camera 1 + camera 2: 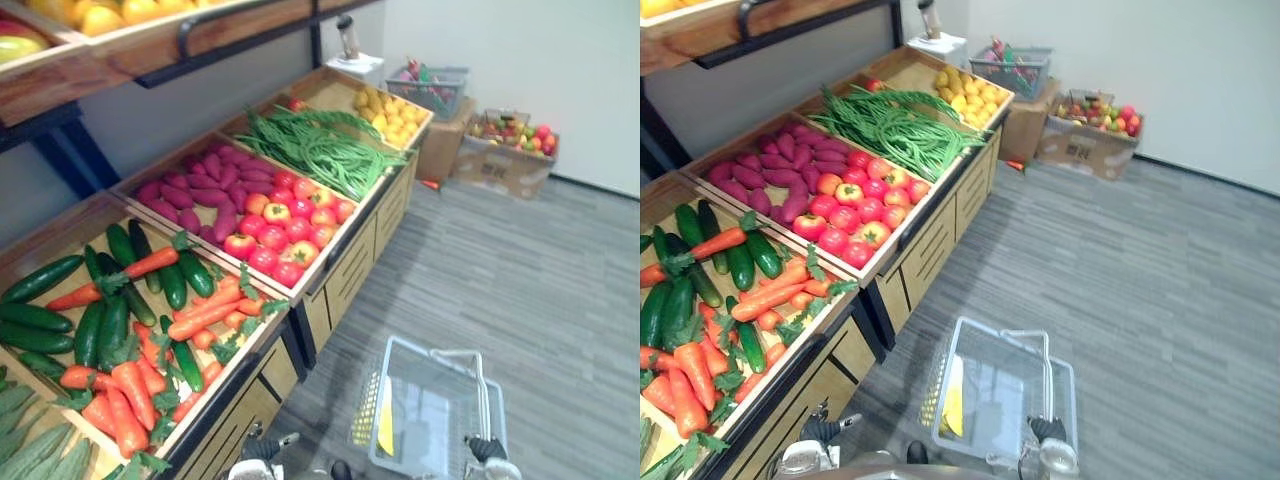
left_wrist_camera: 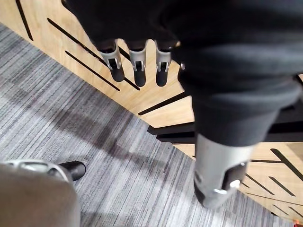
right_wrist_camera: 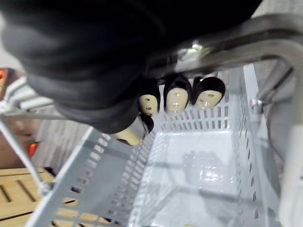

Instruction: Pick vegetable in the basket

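Observation:
A wooden stand on my left holds crates of vegetables: carrots [image 1: 205, 315] mixed with cucumbers [image 1: 112, 325], red tomatoes [image 1: 285, 232], purple sweet potatoes [image 1: 200, 185] and green beans [image 1: 310, 150]. A pale plastic basket [image 1: 425, 372] hangs low on my right over the floor, with something yellow [image 1: 953, 405] against its left wall. My right hand [image 3: 177, 97] is shut on the basket's metal handle [image 3: 236, 35]. My left hand [image 2: 137, 61] hangs open beside the stand's wooden front [image 2: 156, 101], holding nothing.
A crate of yellow produce [image 1: 390, 115] ends the stand. Beyond it are a grey basket [image 1: 435, 88] on a box and a cardboard box of fruit [image 1: 510, 150] by the wall. An upper shelf [image 1: 120, 35] overhangs the crates. Grey floor [image 1: 520, 280] spreads to the right.

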You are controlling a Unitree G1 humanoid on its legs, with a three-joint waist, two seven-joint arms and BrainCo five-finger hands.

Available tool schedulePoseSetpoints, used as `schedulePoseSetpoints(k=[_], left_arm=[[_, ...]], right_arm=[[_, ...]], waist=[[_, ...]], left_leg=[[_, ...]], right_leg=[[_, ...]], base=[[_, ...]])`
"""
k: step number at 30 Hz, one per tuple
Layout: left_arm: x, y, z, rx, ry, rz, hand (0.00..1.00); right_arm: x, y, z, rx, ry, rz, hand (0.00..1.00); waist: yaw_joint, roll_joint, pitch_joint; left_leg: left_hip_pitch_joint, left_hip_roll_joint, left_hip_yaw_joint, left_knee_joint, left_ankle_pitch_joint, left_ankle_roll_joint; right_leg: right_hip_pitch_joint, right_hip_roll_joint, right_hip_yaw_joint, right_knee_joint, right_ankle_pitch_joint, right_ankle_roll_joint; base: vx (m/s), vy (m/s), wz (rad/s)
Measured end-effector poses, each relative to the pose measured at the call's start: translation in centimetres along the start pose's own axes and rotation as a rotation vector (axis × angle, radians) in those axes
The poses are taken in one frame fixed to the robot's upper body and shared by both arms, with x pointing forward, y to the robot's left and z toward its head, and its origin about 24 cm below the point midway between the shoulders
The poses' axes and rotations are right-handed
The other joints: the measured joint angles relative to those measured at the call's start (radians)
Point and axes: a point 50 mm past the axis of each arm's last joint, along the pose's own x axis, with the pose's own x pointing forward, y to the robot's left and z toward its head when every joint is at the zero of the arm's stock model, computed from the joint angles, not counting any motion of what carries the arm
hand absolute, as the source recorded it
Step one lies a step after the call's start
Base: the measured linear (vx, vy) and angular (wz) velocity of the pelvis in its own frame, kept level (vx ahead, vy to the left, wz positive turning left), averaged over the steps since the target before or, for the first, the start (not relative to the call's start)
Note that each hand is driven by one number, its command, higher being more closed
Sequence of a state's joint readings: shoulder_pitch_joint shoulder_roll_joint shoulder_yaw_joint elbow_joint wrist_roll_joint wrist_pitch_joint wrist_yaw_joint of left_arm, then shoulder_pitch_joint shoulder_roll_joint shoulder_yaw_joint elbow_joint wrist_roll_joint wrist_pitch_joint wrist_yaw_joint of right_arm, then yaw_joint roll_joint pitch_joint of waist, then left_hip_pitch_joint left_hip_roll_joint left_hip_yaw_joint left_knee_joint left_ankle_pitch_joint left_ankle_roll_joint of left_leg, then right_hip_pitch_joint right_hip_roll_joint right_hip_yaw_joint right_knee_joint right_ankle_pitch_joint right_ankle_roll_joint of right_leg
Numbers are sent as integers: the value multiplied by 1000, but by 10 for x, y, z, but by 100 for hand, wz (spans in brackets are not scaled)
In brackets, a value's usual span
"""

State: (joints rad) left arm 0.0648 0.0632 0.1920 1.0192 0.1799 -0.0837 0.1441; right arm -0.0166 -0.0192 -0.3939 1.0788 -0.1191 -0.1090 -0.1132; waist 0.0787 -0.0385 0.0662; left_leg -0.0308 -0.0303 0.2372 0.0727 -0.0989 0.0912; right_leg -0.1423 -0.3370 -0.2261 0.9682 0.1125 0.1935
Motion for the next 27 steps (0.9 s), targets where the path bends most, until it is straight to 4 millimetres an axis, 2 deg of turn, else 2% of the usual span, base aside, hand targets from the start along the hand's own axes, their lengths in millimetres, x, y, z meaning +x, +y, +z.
schedulePoseSetpoints(k=[1,4,5,7,9,10,11,13,14,15,16,17,18,20,22,24,25,26,27], left_arm=[[0,4,-2,3,4,12,0],[1,11,-2,-4,11,32,0],[1,11,-3,-19,17,38,0],[1,10,-4,-36,19,41,0],[0,10,-6,-64,30,47,0],[0,10,-6,-69,29,48,0],[0,9,-5,-70,26,47,0],[0,9,-4,-76,24,49,0],[1,12,-4,-74,23,55,0],[2,17,-1,-74,14,67,0],[2,11,-2,-92,25,57,0],[1,3,-4,-124,38,45,0],[-1,-1,-6,-155,47,45,0],[-3,-1,-13,-227,74,64,0],[-4,0,-17,-314,97,84,0],[-6,1,-23,-399,121,106,0],[-7,1,-26,-427,130,115,0],[-7,2,-27,-432,132,119,0],[-8,2,-27,-433,134,120,0]], right_arm=[[-1,-3,-3,9,8,-10,100],[-1,-12,-5,51,9,-51,100],[-1,-18,-6,73,13,-75,100],[-1,-19,-8,95,24,-86,100],[-1,-16,-8,109,30,-81,100],[-1,-15,-8,108,31,-79,100],[-1,-15,-9,107,38,-79,100],[-1,-15,-11,107,51,-79,100],[-2,-15,-13,111,58,-80,100],[-5,-15,-21,133,79,-89,100],[-4,-19,-21,138,84,-101,100],[-4,-29,-21,162,77,-136,100],[-5,-36,-23,175,84,-160,100],[-5,-42,-24,180,86,-172,100],[-5,-43,-25,179,88,-176,100],[-6,-45,-26,180,90,-181,100],[-6,-47,-27,193,96,-189,100],[-6,-47,-26,200,94,-192,100],[-6,-49,-26,208,94,-198,100]], waist=[[0,-7,5],[-3,-23,8],[-1,-25,9],[2,-21,10],[12,-9,11],[11,-7,13],[11,-4,14],[12,-6,14],[11,-21,15],[9,-60,9],[14,-30,17],[7,2,14],[8,21,14],[2,42,15],[-2,44,16],[-25,42,18],[-31,42,18],[-33,42,18],[-36,42,18]], left_leg=[[25,1,-51,-1,-5,6],[67,7,-147,2,-8,-6],[87,11,-214,0,-13,-12],[96,24,-281,3,-22,-26],[87,61,-383,23,-50,-67],[81,68,-409,34,-59,-77],[66,85,-475,56,-82,-104],[47,109,-557,88,-120,-150],[24,111,-615,104,-143,-184],[7,106,-664,106,-164,-217],[4,144,-674,112,-168,-225],[-23,177,-634,123,-126,-224],[-23,210,-603,92,-69,-237],[-24,258,-596,31,12,-269],[-54,283,-536,14,79,-256],[-73,297,-382,14,125,-225],[-71,313,-200,21,134,-212],[-70,317,-93,32,128,-202],[-70,316,-37,37,125,-198]], right_leg=[[-40,15,1,78,-57,-9],[-88,19,-49,62,-142,-24],[-100,13,-70,-37,-177,-34],[-102,18,-64,-189,-192,-59],[-87,63,43,-491,-192,-74],[-82,71,76,-542,-191,-72],[-70,83,131,-627,-188,-67],[-50,98,171,-706,-180,-53],[-27,101,194,-742,-175,-49],[-9,87,189,-734,-213,36],[-11,113,139,-703,-230,7],[-10,126,65,-665,-271,-19],[-7,135,14,-620,-310,-42],[11,157,-64,-596,-340,-77],[28,166,-139,-598,-352,-98],[61,162,-208,-603,-362,-116],[83,156,-243,-615,-364,-121],[90,151,-256,-626,-364,-121],[97,149,-262,-638,-364,-120]], base=[[293,-9,121],[288,-86,123],[283,-137,118],[254,-162,122],[267,-259,125],[299,-439,131],[287,-523,134],[230,-570,142],[149,-700,163],[135,-709,152],[136,-625,150],[134,-507,128],[128,-482,130],[96,-425,97],[103,-374,103],[80,-249,106],[21,-73,71],[13,-76,57],[-7,-5,28]])
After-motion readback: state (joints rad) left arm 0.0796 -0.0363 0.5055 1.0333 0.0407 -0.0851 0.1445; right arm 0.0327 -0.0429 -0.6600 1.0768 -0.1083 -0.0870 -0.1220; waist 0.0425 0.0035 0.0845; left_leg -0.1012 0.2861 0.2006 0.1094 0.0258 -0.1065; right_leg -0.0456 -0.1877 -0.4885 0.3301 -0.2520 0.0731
